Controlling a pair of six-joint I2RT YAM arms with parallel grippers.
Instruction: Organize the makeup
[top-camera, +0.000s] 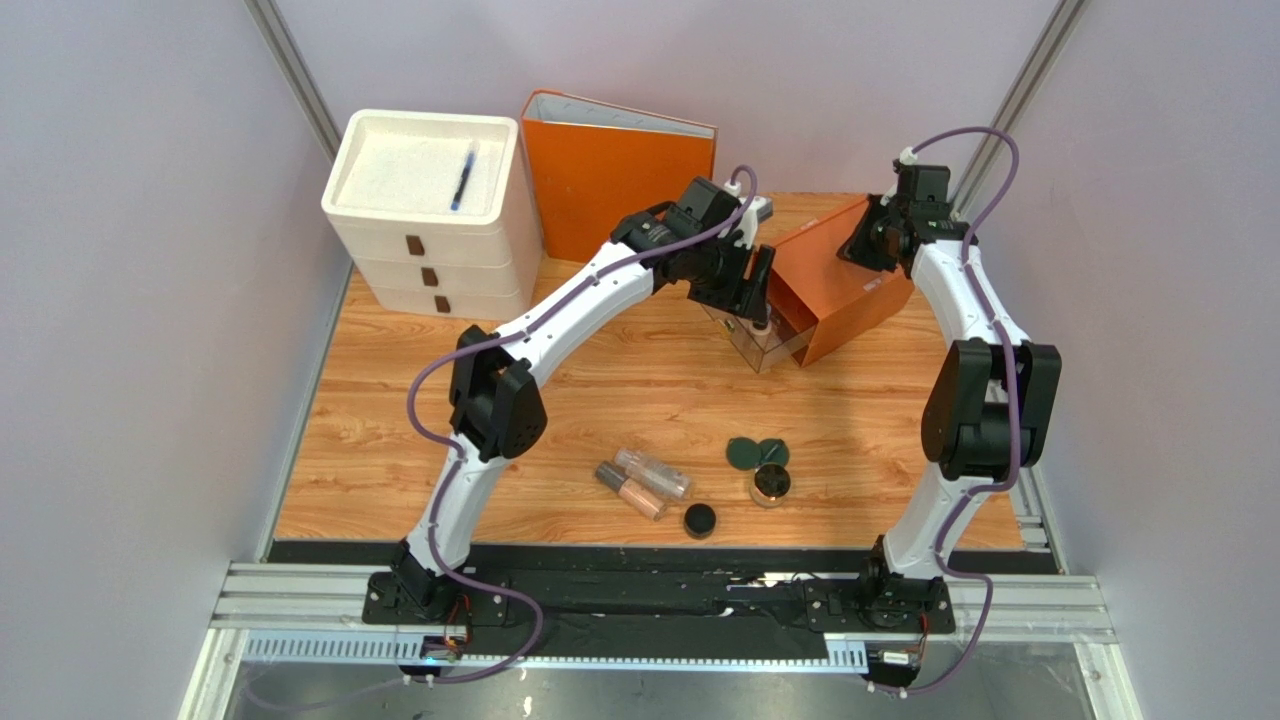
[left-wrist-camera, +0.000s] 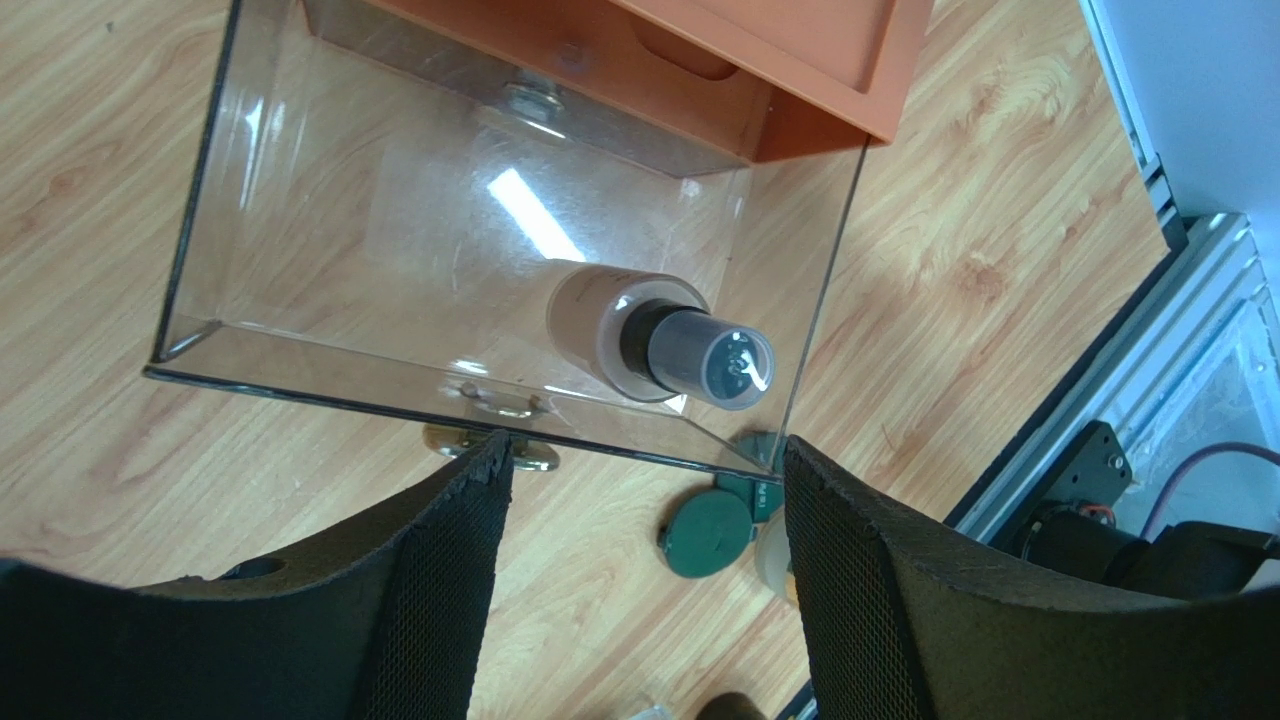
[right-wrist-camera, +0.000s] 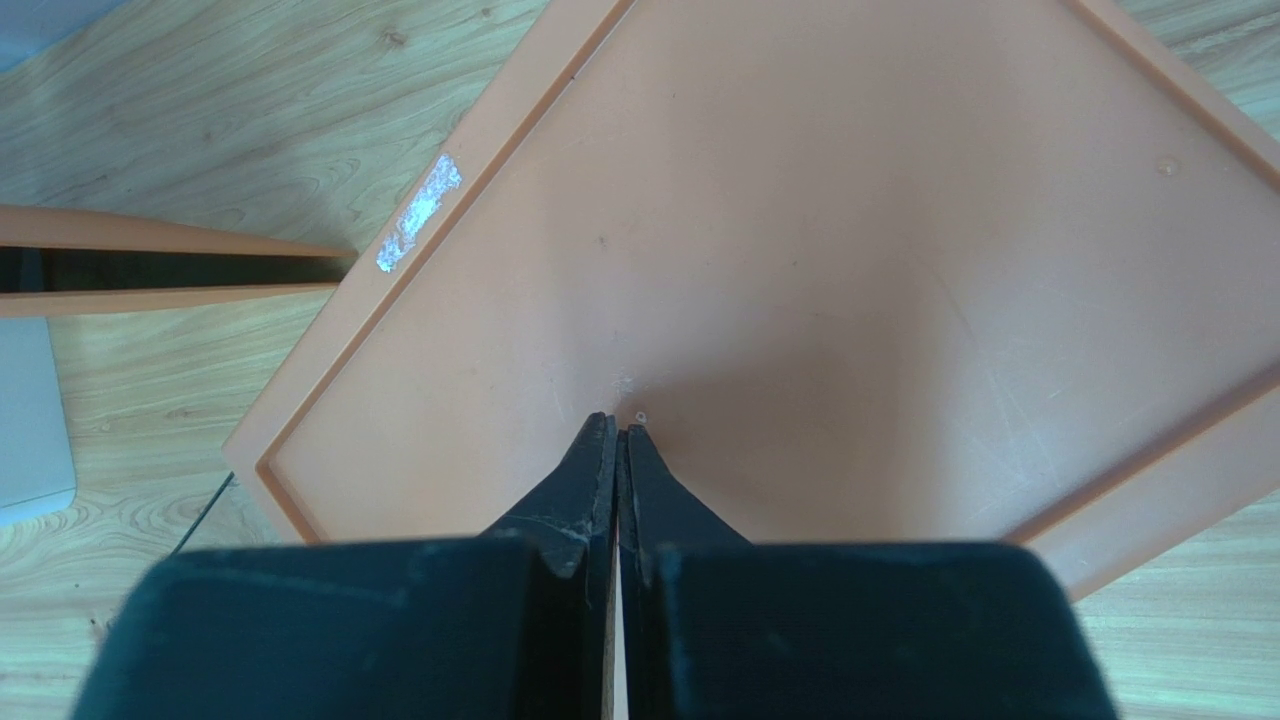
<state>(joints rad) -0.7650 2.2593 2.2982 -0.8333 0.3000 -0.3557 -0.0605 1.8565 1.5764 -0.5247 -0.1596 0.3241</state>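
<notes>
Left gripper (left-wrist-camera: 646, 465) is hanging released over the clear plastic drawer (left-wrist-camera: 301, 225), with one beige foundation bottle (left-wrist-camera: 616, 338) standing inside. Right gripper (right-wrist-camera: 619, 435) is sitting clenched and empty on the orange plastic box (right-wrist-camera: 902, 270). Mostly undone: the second beige bottle (top-camera: 631, 489), clear tube (top-camera: 657, 474), dark green twin-disc compact (top-camera: 757, 452), gold-rimmed jar (top-camera: 769, 482) and black round pot (top-camera: 699, 521) are waiting lower centre on the table (top-camera: 376, 450).

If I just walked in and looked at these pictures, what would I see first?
Probably the bright orange plastic box at the back right of the wooden table, with the shut right gripper touching its top. Its clear plastic drawer sticks out with a beige foundation bottle inside, right below the open left gripper. More small makeup items lie near the front edge.
</notes>
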